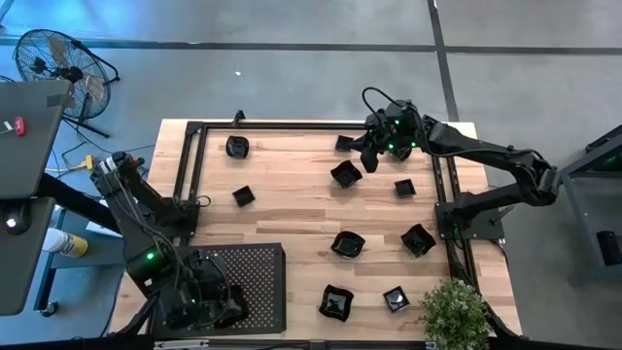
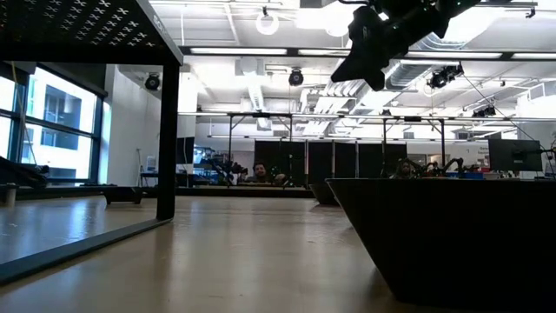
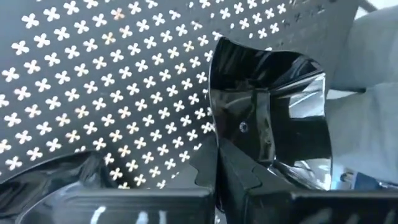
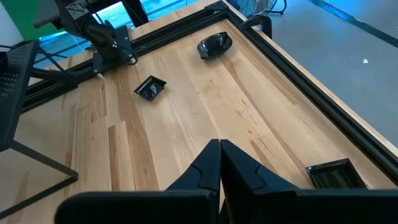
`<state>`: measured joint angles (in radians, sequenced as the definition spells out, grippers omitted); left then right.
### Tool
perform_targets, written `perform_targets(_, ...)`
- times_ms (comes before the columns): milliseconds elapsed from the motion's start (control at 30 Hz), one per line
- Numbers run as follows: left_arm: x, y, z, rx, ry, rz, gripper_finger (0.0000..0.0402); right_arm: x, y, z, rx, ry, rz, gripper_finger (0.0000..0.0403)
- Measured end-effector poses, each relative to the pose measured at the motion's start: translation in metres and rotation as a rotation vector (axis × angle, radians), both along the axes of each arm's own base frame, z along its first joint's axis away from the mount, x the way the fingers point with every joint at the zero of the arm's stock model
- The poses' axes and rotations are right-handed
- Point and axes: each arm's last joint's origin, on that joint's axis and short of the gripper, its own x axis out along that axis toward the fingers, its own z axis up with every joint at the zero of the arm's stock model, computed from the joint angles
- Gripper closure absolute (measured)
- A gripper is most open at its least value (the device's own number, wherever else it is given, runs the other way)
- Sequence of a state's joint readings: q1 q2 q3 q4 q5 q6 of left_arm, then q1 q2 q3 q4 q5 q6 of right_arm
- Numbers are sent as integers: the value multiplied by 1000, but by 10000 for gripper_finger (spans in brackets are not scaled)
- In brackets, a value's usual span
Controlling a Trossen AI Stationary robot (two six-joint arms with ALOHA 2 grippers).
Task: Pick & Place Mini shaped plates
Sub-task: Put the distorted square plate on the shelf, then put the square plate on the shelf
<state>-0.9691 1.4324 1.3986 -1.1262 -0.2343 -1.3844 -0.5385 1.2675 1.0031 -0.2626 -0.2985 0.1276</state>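
Note:
Several small glossy black plates lie scattered on the wooden table, among them a square one (image 1: 243, 195), a round one (image 1: 238, 147) and angular ones (image 1: 346, 175) (image 1: 348, 245). My left gripper (image 1: 209, 297) is at the near left over the black perforated tray (image 1: 255, 267), shut on one flared glossy plate (image 3: 267, 118). My right gripper (image 1: 374, 146) hovers high near the far edge, shut and empty (image 4: 219, 155). From there it sees the round plate (image 4: 214, 45), the square plate (image 4: 150, 88) and a rectangular plate (image 4: 333, 174). My left gripper (image 3: 217, 149) pinches the plate by its side wall at the rim (image 3: 214, 121), one finger (image 3: 242, 171) inside the dish and the other outside. The plate sticks out ahead of the fingers over the tray (image 3: 93, 93). Whether it touches the tray I cannot tell.
A black metal frame (image 1: 190, 165) borders the table's left, far and right sides. A potted plant (image 1: 452, 311) stands at the near right corner. In the low view a plate (image 2: 452, 235) looms close, and the tray (image 2: 78, 26) stands raised on a leg (image 2: 168, 139).

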Motion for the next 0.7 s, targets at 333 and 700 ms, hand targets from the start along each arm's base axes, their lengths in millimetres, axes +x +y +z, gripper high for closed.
perform_targets(333, 1, -1, 1, -30, -1, -10, 363, 0, 0, 0, 0, -3, 0, 401)
perform_targets(700, 15, 34, 56, -16, -41, 41, 311, 0, 0, 0, 1, -3, 0, 400)
